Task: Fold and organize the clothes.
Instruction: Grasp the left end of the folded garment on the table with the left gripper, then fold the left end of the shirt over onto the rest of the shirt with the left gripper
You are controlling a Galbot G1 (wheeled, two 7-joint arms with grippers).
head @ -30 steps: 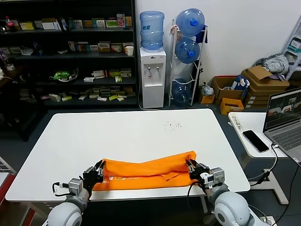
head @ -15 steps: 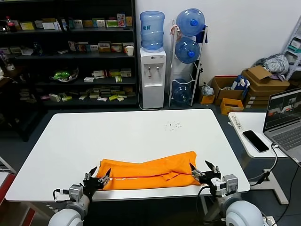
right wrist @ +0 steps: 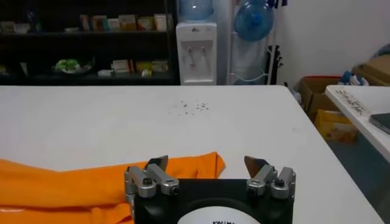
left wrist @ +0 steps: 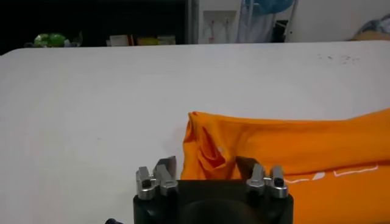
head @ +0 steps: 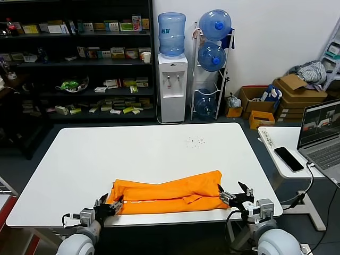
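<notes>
The orange T-shirt lies folded into a long band along the near edge of the white table, a strip of white lettering along its front. My left gripper is open and empty over the shirt's left end, which also shows in the left wrist view. My right gripper is open and empty just off the shirt's right end; the right wrist view shows that end lying past the left fingertip. Neither gripper touches the cloth.
A side table at the right carries a laptop and a phone. Small dark crumbs lie on the far part of the table. Shelves, a water dispenser and cardboard boxes stand behind.
Both grippers let go of the shirt's ends, opened and drew back toward the table's near edge. The shirt settled flat and stayed in place.
</notes>
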